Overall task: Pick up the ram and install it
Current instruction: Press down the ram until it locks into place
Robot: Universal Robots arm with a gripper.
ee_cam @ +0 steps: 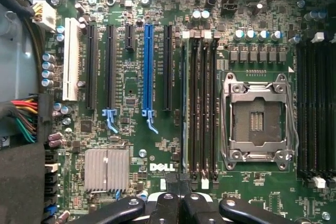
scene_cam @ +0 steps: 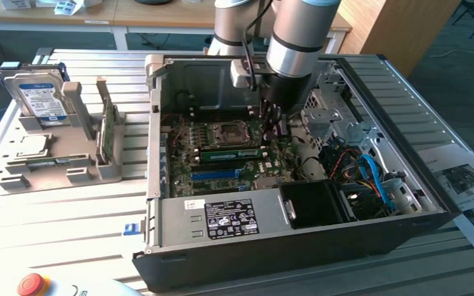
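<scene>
In the exterior view, the gripper (scene_cam: 271, 117) is seen lowered inside the open computer case (scene_cam: 434, 203), just above the motherboard (scene_cam: 220, 163), with the ram (scene_cam: 230, 154) lying in a slot beside the processor socket (scene_cam: 224, 132).

In the wrist view, the gripper (ee_cam: 184, 203) is shown with jaws together, over the ram (ee_cam: 184, 103) standing edge-on in its slot. A poorly seated stick could be bent if pressed off-centre.

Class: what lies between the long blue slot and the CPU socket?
In the wrist view: one black card slot, then a bank of memory slots.
</scene>
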